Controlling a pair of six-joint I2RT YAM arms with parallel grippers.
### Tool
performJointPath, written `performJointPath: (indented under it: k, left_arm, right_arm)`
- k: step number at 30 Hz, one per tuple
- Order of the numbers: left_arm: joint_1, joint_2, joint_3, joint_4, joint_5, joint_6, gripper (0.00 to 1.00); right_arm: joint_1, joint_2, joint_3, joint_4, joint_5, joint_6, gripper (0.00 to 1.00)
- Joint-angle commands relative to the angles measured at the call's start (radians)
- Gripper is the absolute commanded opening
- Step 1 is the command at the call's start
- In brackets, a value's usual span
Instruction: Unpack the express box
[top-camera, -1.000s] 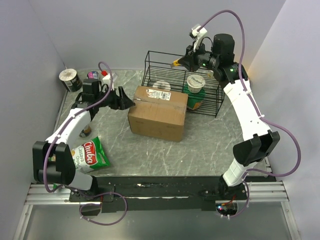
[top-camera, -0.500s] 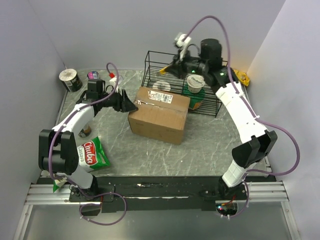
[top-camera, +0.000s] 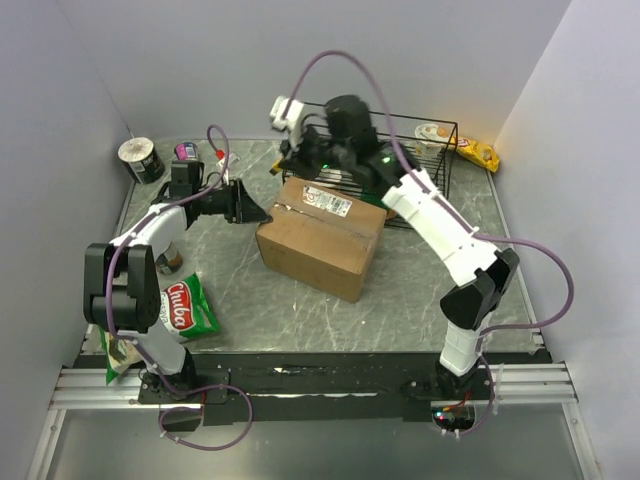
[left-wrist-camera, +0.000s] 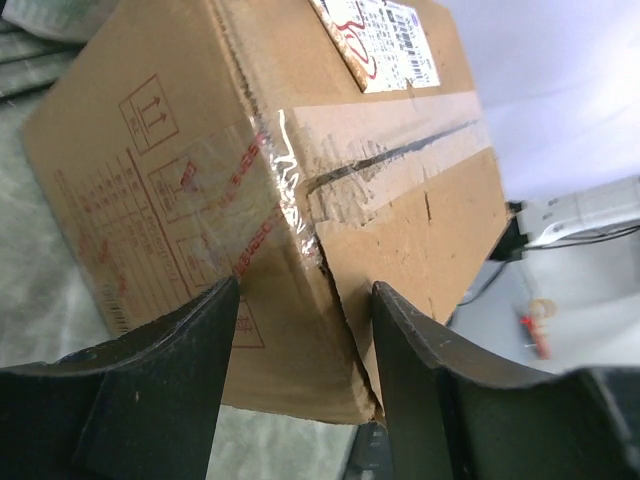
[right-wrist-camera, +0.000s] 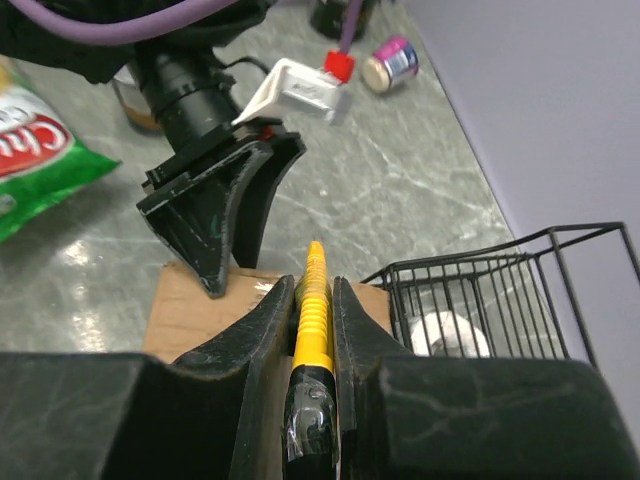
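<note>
Two claws are by the express box (top-camera: 318, 240); the brown box sits in the middle of the table (top-camera: 420, 290), shut, with clear tape (left-wrist-camera: 400, 150) stuck over its top seam; its white label (left-wrist-camera: 385, 40) has print too small to read; red marks and two little up arrows show on its side.

Left of the box is the left claw (left-wrist-camera: 305, 290); it is open, with one finger on each side of a box edge, and it holds the box there; the right claw (right-wrist-camera: 313, 292) is over the far left corner of the box, pinched tight on a yellow cutter (right-wrist-camera: 313, 262) that points at the left claw.

Near and left lies a green bag (top-camera: 185, 307) with the word Chuba on a red patch; a small purple can (top-camera: 187, 152) and a grey roll (top-camera: 140, 158) sit far left; a black wire basket (top-camera: 455, 150) stands just behind the box, far right, with a white cup (top-camera: 432, 131) inside; a yellow packet (top-camera: 484, 154) lies right of the basket; the right arm reaches across the basket and hides part of it.
</note>
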Motion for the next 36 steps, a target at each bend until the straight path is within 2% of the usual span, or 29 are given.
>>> performJointPath:
  k: [1, 3, 7, 13, 22, 36]
  left_arm:
    - [0.012, 0.065, 0.026, 0.06, -0.008, -0.148, 0.6]
    - [0.012, 0.053, 0.02, 0.095, -0.011, -0.207, 0.59]
    - [0.01, 0.036, 0.02, 0.08, -0.043, -0.222, 0.6]
    - [-0.01, 0.035, 0.052, -0.009, -0.081, -0.175, 0.59]
    - [-0.028, 0.044, 0.067, -0.037, -0.129, -0.168, 0.58]
    - [-0.028, 0.064, 0.076, -0.054, -0.126, -0.158, 0.57]
  right_arm:
    - [0.065, 0.022, -0.012, 0.016, 0.247, -0.025, 0.0]
    - [0.067, 0.022, -0.033, 0.017, 0.249, -0.008, 0.0]
    - [0.075, 0.052, 0.004, -0.039, 0.264, 0.023, 0.0]
    - [0.078, 0.078, -0.012, -0.045, 0.3, 0.061, 0.0]
    - [0.063, 0.088, 0.01, -0.037, 0.257, 0.246, 0.0]
    - [0.059, 0.109, 0.011, -0.023, 0.226, 0.211, 0.0]
